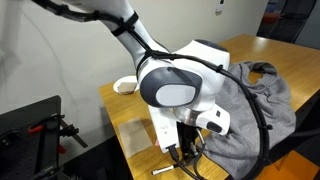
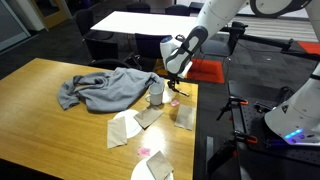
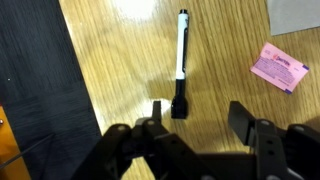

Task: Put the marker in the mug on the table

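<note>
The desk (image 2: 45, 125) is a light-brown wooden top, smooth and faintly glossy, with straight edges. It stands in an office-like room with dark carpet (image 3: 30, 70) beyond its edge, a white table (image 2: 140, 20) further back and black stands (image 2: 238, 108) beside it. A crumpled grey cloth (image 2: 100, 90) lies on the wood with pale paper pieces (image 2: 125, 130) near it, a pink packet (image 3: 278, 68) lies well apart from the cloth, and a shallow white bowl (image 1: 125, 85) sits by a corner. The marker (image 3: 180, 60) lies flat on bare wood right under the tool (image 3: 198, 122), apart from the packet and the papers. In the wrist view its long axis runs nearly straight up and down the picture, leaning only slightly. Its black cap end points toward the tool and its small dark tip points away, with a white barrel between them. The tool is open, its 2 fingers (image 3: 242, 120) spread wide. The cap end sits in the gap, closer to 1 finger than the other; whether it touches that finger I cannot tell. The mug (image 2: 157, 92) stands upright at the cloth's edge, just beside the tool in an exterior view
</note>
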